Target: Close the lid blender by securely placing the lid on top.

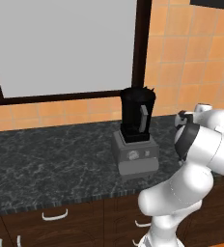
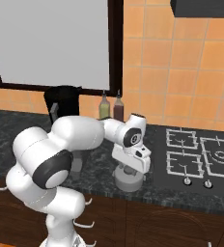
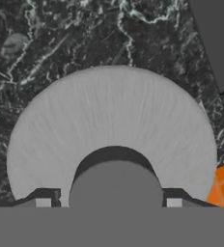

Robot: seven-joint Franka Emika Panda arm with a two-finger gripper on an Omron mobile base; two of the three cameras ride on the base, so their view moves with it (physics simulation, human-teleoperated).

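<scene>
1. filling the hand view, the lid [image 3: 111, 125] is seen from directly above, its raised centre knob [image 3: 115, 185] sitting between the pincer [image 3: 109, 202] tips.
2. the pincer's tips appear set either side of the knob; whether they are clamped on it cannot be told.
3. in the right base view the lid [image 2: 129, 179] lies on the dark counter [image 2: 17, 126] near the front edge, under the hand.
4. the blender [image 1: 135, 132] stands well apart, its black jar open on top.
5. a firm grip on the knob should be confirmed first; the lid is then best kept level, centred over the jar rim and pressed down evenly.
</scene>
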